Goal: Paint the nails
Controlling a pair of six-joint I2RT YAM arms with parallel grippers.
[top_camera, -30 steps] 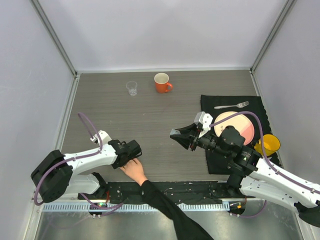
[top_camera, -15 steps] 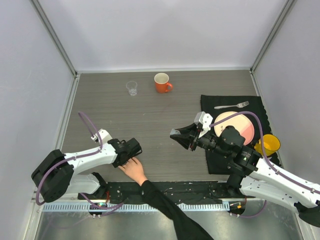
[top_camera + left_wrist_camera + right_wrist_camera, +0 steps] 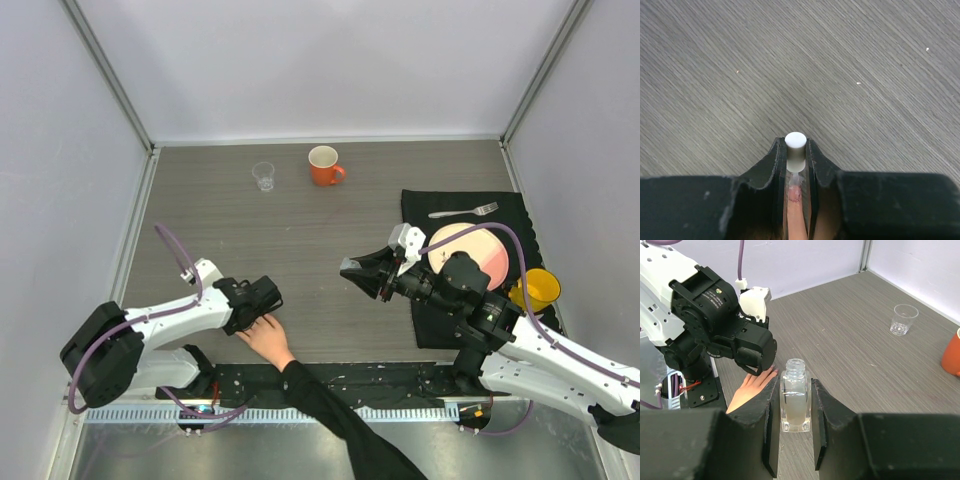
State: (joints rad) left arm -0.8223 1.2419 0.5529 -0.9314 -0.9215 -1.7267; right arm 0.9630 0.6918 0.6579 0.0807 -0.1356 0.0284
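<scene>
left hand [image 3: 795, 151]: pinching white brush cap [image 3: 795, 142] over nail [image 3: 794, 194] | right hand [image 3: 794, 390]: clamped on clear bottle [image 3: 794, 410]

One human hand [image 3: 268, 340], lower left. Two claws: left claw [image 3: 795, 146] and right claw [image 3: 794, 385]. One white-capped brush [image 3: 795, 149], one open bottle [image 3: 794, 402]. One orange mug [image 3: 324, 165], one clear cup [image 3: 263, 176], one fork [image 3: 464, 211], one plate [image 3: 478, 247], one yellow cup [image 3: 537, 290], one black mat [image 3: 425, 210].

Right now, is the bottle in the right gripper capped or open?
Open: the bottle, clamped in the right gripper, shows a bare threaded neck; the white cap sits in the left gripper.
</scene>
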